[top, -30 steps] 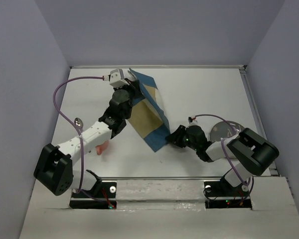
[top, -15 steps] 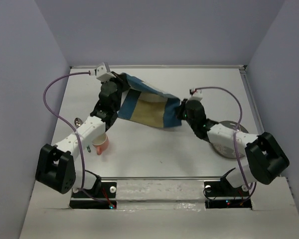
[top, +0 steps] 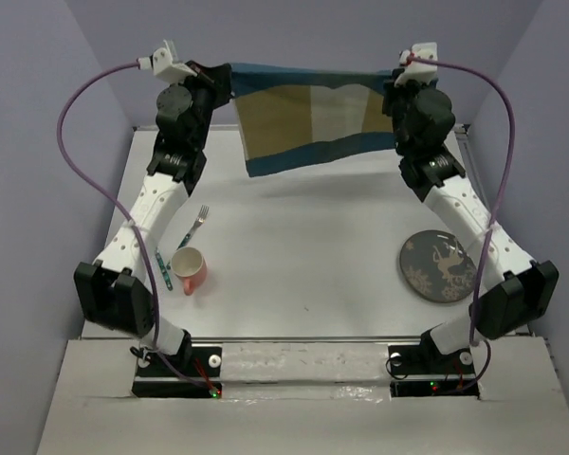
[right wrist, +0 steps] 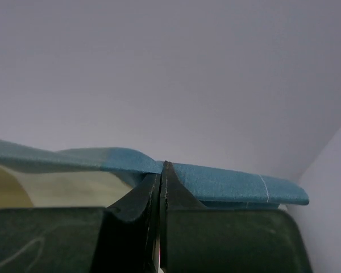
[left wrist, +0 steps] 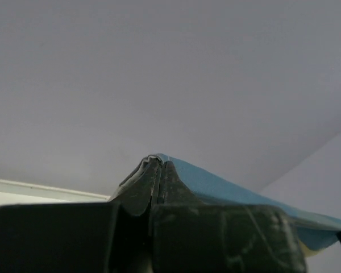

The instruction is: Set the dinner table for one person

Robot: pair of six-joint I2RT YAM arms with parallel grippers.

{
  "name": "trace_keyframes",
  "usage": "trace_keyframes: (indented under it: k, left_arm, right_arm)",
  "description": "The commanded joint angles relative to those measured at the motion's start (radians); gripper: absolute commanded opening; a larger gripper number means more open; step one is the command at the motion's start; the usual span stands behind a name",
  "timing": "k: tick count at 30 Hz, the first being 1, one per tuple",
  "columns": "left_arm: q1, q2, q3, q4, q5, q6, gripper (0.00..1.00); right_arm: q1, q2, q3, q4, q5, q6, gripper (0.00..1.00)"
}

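The checked placemat (top: 308,118), blue, tan and white, hangs stretched in the air above the far part of the white dinner table (top: 303,246). My left gripper (top: 226,80) is shut on its left top corner, and my right gripper (top: 394,83) is shut on its right top corner. In the left wrist view the shut gripper (left wrist: 159,165) pinches blue cloth (left wrist: 216,185). In the right wrist view the shut gripper (right wrist: 161,170) pinches blue cloth (right wrist: 227,181). A dark patterned plate (top: 440,266) lies at the right. A pink cup (top: 190,270), a fork (top: 194,225) and a teal utensil (top: 163,269) lie at the left.
Grey walls enclose the table on the far side and both sides. A metal rail (top: 482,204) runs along the table's right edge. Both arm bases stand at the near edge. Purple cables loop from both wrists.
Both grippers have risen and moved apart toward the back, lifting the placemat off the table and pulling it out flat. The fork and the teal utensil have come into sight.
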Motion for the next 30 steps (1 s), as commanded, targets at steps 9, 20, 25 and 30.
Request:
trace_keyframes:
  k: [9, 20, 25, 30]
  left_arm:
    - [0.035, -0.308, -0.975, 0.382, -0.056, -0.118, 0.0]
    - [0.038, -0.499, -1.182, 0.353, -0.014, -0.137, 0.0]
    - [0.038, -0.549, -1.251, 0.346, -0.023, -0.144, 0.0]
    - [0.038, -0.635, -1.335, 0.332, 0.01, -0.164, 0.0]
  right_arm:
    - [0.074, -0.245, -0.901, 0.074, -0.083, 0.345, 0.0]
    - [0.128, -0.384, -1.032, -0.219, -0.267, 0.62, 0.0]
    - [0.128, -0.39, -1.073, -0.273, -0.38, 0.675, 0.0]
    - [0.128, -0.472, -1.144, -0.273, -0.46, 0.732, 0.0]
